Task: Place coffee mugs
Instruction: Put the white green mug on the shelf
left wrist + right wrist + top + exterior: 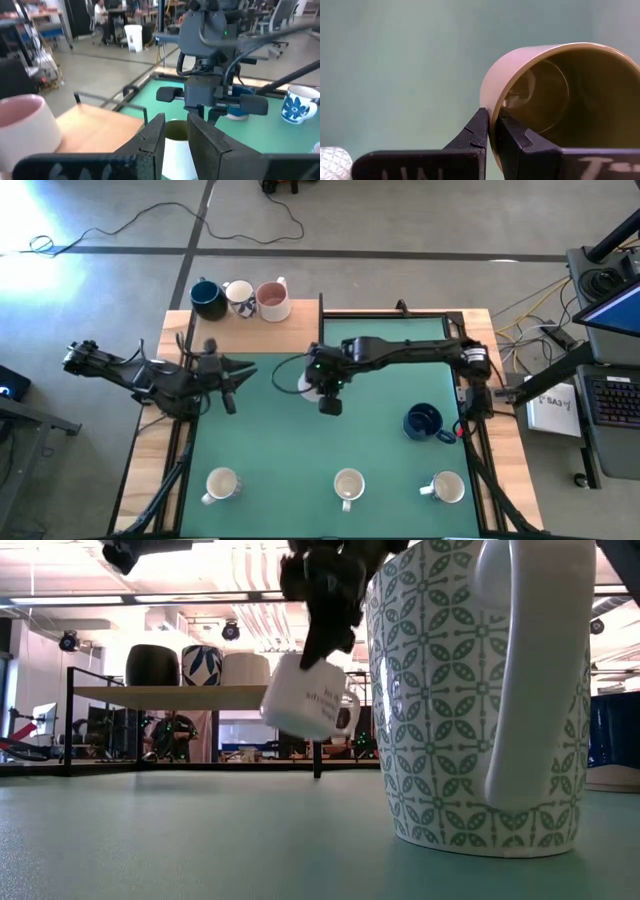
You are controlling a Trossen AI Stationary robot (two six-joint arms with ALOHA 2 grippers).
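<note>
My right gripper (328, 402) is over the far middle of the green mat (300, 450), shut on a white mug with an olive-green inside (545, 95). In the low view this mug (308, 695) hangs clear of the mat. My left gripper (232, 388) is open and empty at the mat's left edge, its fingers pointing at the held mug (175, 145). A dark blue mug (425, 422) stands on the mat at the right. Three white mugs (222, 483), (348, 485), (445, 487) stand along the near edge. A dark blue (207, 298), a patterned (238, 297) and a pink-inside mug (272, 300) stand on the wooden shelf. My right gripper pinches the mug's rim (492, 112), one finger (517, 137) inside the mug and the other (477, 132) outside on its wall. The fingers come from above, pointing down. The mug hangs tilted below them, clear of the mat, its handle (345, 715) to one side.
A large green-patterned mug (470, 690) fills the low view's foreground. A black frame (320, 310) borders the mat's far side and the shelf. The pink-inside mug (25, 125) stands close beside my left gripper. The mat between the far middle and the near row is bare.
</note>
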